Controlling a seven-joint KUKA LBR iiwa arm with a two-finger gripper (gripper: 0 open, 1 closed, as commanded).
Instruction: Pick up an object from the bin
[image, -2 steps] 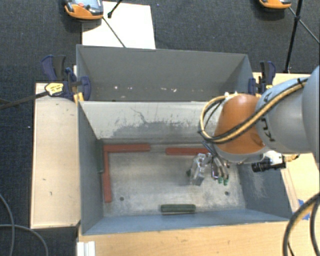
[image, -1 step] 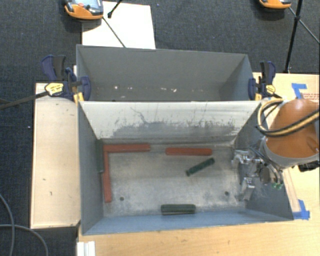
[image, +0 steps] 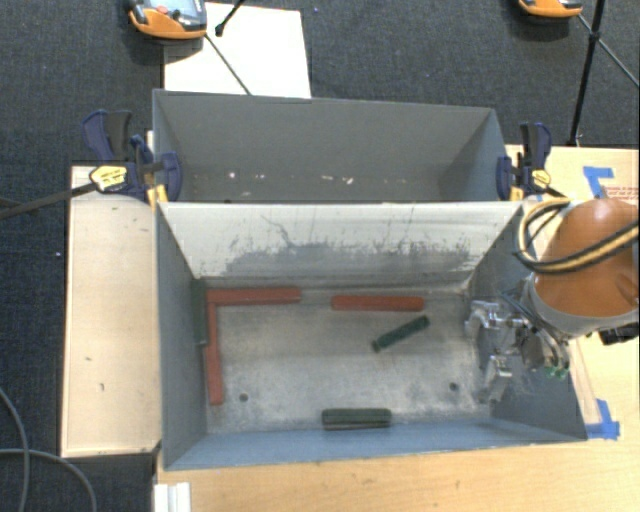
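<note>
Six bars in the bin (image: 320, 245), and my guess is the tilted green bar (image: 401, 333) is the one to go for, since it's the nearest. It lies a bit right of centre in the frame, right end angled up, with bare floor all round it.

How I'd do it:
- line up over the middle of the bar, not an end, so it doesn't swing once lifted
- turn the wrist so the grip closes across the thin side, square to the bar's slant
- go right down to the floor, because the bar is low and flat and a shallow grab would probably skid off the top
- watch the middle red bar (image: 378, 302) just above it, which is near but not touching

The gripper (image: 491, 378) sits at the right of the frame, close to the bin's right wall. The tilted green bar is to its left and slightly higher, clearly apart from it. Honestly can't tell if the gripper is wide or narrow, and I see nothing in it.

Further out are the lower green bar (image: 355, 418) by the bottom wall, the top-left red bar (image: 252, 296), the upright red bar (image: 214, 355) and the dark green bar along the left wall.
</note>
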